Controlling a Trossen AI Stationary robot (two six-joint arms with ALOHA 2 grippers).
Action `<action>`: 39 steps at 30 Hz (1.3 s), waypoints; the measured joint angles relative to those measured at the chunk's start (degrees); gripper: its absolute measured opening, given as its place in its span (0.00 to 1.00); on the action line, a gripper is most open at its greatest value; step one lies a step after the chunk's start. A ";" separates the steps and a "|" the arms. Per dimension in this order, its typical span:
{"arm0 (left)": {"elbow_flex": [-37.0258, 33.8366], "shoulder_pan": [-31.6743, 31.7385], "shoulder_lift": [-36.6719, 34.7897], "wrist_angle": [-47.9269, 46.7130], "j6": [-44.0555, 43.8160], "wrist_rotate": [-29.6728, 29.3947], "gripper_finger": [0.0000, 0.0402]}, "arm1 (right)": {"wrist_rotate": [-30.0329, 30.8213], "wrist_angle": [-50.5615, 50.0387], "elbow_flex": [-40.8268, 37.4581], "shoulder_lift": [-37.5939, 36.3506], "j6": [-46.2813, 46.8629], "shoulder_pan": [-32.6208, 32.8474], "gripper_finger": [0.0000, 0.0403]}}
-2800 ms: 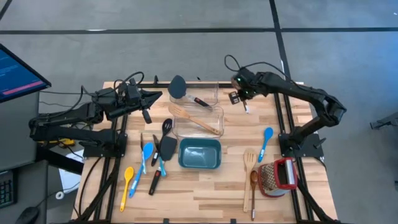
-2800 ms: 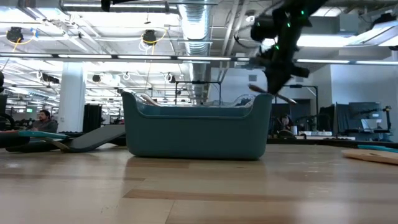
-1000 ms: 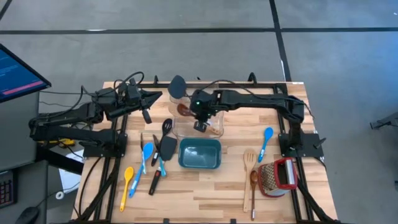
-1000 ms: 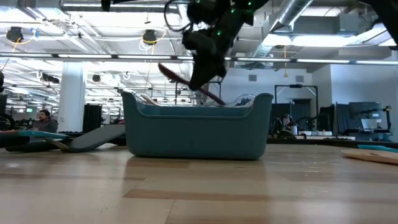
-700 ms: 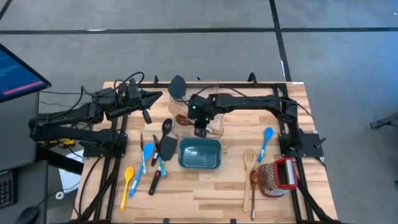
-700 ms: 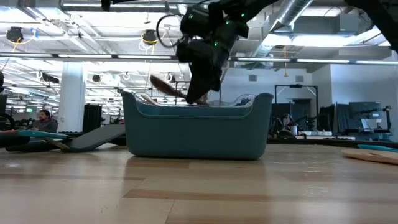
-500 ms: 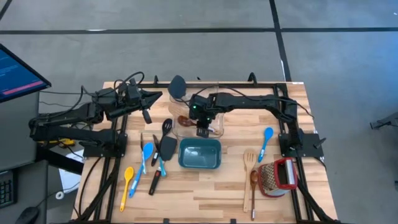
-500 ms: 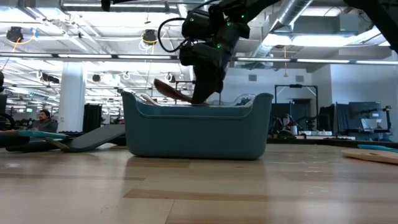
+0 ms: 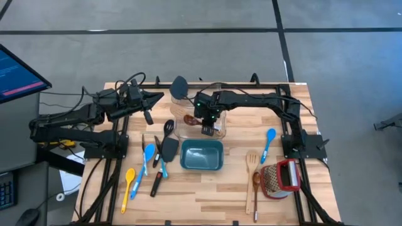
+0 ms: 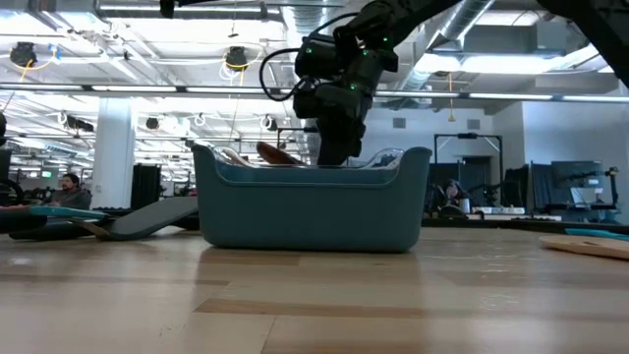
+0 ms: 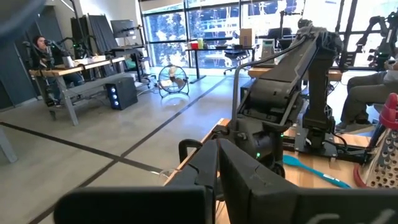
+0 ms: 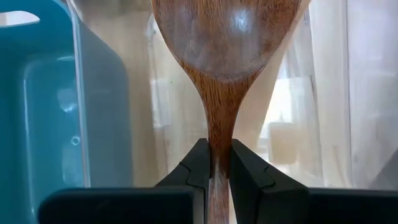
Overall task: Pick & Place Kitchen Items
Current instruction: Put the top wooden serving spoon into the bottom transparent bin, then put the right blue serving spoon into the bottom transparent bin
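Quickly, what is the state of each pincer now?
Left pincer: closed, holding nothing.
Right pincer: closed on the brown wooden spoon.

Brown wooden spoon (image 12: 219, 56), bowl glossy and neck slim, pinched at the neck by the right gripper (image 12: 214, 163) over the clear bin (image 9: 217, 112) near the table's far edge; bowl (image 9: 188, 119) toward the bin's left wall. Black spatula (image 9: 178, 87) leaning over the bin's far-left corner. Left half of the table (image 9: 207, 194): black ladle (image 9: 168, 127), black spatula (image 9: 169, 147), two blue spoons (image 9: 148, 152) and a yellow spoon (image 9: 129, 179), handles pointing toward the near edge. Right half: blue spoon (image 9: 269, 136), pale slotted spatula (image 9: 251, 161) and a second brown spoon (image 9: 256, 182), lying lengthwise near the near-right corner.
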 joint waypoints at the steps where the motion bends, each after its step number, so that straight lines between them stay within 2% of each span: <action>1: 0.00 0.00 0.00 0.01 0.00 0.00 0.01 | -0.31 0.00 0.00 0.00 0.00 -0.10 0.07; 7: 0.00 0.00 0.00 0.01 0.00 0.01 0.01 | -1.85 0.63 0.12 1.56 -1.33 0.07 0.07; 11: 0.00 0.00 0.00 0.01 0.00 0.02 0.01 | -5.21 -0.41 0.15 3.55 -1.16 0.14 0.07; 20: 0.00 0.02 0.02 -0.14 -0.01 0.26 0.01 | -5.09 -0.49 -0.02 3.74 -1.01 -0.03 0.08; 29: 0.00 0.02 0.02 -0.24 -0.01 0.20 0.01 | -5.06 -0.45 -0.02 3.72 -0.90 0.13 0.16; 37: 0.00 0.02 0.02 -0.26 -0.02 -0.04 0.01 | -5.06 -0.69 0.12 3.72 -0.90 0.13 0.18; 39: 0.00 0.02 0.02 -0.28 -0.01 -0.04 0.01 | -5.06 -3.47 1.70 3.74 -0.90 0.13 0.18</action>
